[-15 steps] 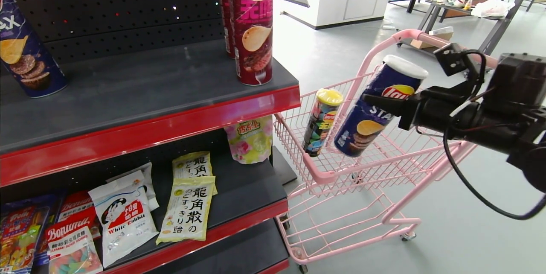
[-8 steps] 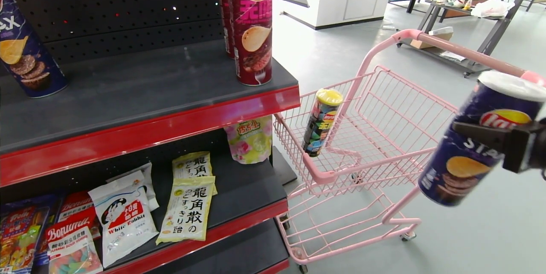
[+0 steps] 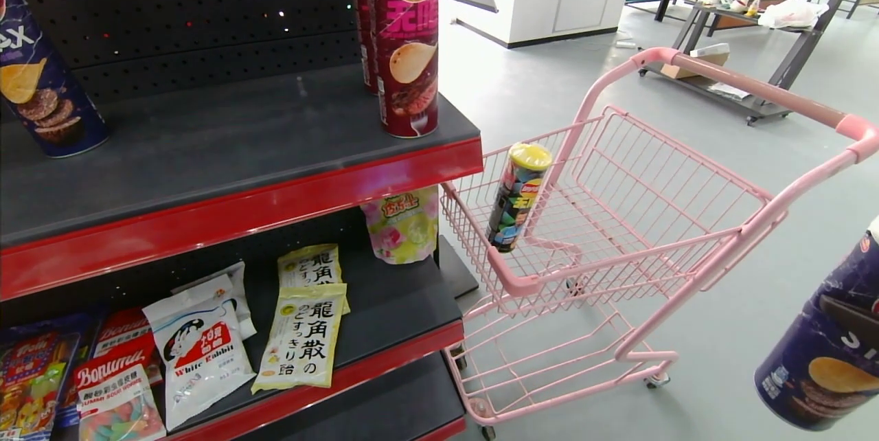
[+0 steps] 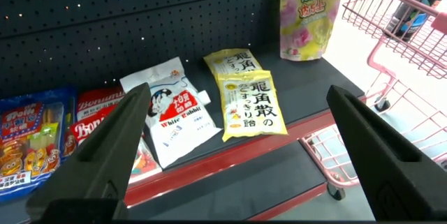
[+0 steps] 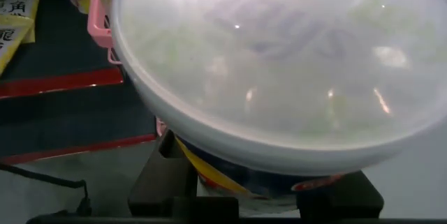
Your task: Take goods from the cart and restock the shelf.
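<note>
Roughly midway: one can is out of the pink cart (image 3: 687, 151) but not yet on the shelf. At the lower right edge of the head view hangs a blue crisp can (image 3: 820, 365), tilted, clear of the cart and well apart from the shelving. A dark finger crosses its label. In the right wrist view its pale plastic lid (image 5: 279, 56) looms close, and the right claw (image 5: 255, 195) is clamped on the can's body just under the lid, one dark finger on each side.

The left claw (image 4: 241, 158) holds nothing. Its two fingers (image 4: 105, 161) stand wide apart and face the lower shelf (image 4: 307, 84), where flat sweet packets (image 4: 248, 105) lie.

In the middle of the head view a yellow-lidded can (image 3: 516, 197) stands in the cart's basket, leaning against the wire wall nearest the shelving. It looks to be the only item left in there.

On the upper shelf (image 3: 226, 145), tall maroon cans (image 3: 405, 42) stand at the right end, top centre of the frame. A blue can (image 3: 38, 97) of the same kind as the held one stands at the far left. A wide bare stretch lies between them.

As I judge it, what is left is to carry the held can across to that bare stretch, set it upright and release it. Then the last can must be fetched from the cart.
</note>
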